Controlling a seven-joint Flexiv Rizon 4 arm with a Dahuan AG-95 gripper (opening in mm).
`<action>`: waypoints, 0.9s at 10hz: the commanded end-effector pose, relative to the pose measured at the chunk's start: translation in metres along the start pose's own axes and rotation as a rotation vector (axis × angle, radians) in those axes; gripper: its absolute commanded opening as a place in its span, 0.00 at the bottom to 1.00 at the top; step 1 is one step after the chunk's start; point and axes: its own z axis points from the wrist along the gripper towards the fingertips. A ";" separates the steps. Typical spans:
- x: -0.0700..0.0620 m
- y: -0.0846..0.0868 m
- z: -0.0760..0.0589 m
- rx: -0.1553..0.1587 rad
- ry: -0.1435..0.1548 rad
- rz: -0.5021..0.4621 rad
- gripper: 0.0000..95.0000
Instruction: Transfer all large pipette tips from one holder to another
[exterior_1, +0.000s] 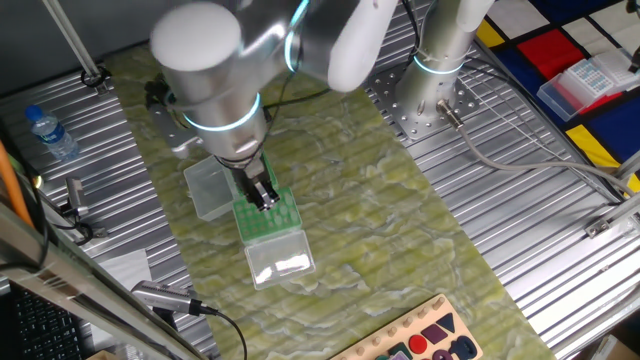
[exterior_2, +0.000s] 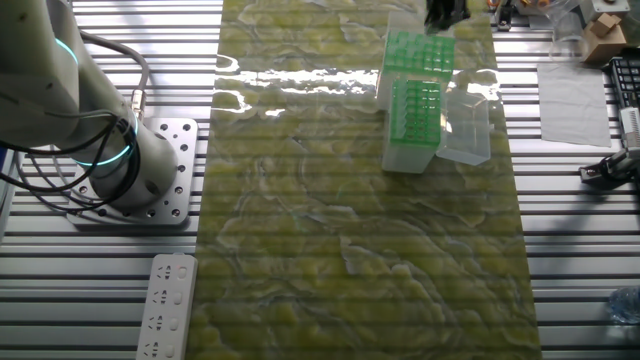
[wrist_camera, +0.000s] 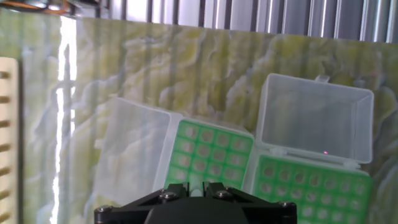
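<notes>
Gripper (exterior_1: 265, 197) hovers over the green rack (exterior_1: 268, 218), fingers narrow around a pale tip (wrist_camera: 195, 184); second rack (wrist_camera: 314, 190) at 3 o'clock.

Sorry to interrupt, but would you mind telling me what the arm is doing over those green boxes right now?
The robot arm is working on two green pipette tip racks that sit side by side on the mottled green mat, each with its clear hinged lid open. The gripper hangs directly over the nearer rack, jaws close together well above its grid of holes. The second rack lies beside it. Pale tips show in some holes, but whether the jaws hold one cannot be told.
</notes>
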 end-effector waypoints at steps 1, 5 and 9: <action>-0.001 -0.005 -0.011 -0.002 -0.002 -0.038 0.00; -0.002 -0.015 -0.040 -0.006 -0.001 -0.085 0.00; -0.007 -0.023 -0.080 -0.011 0.015 -0.124 0.00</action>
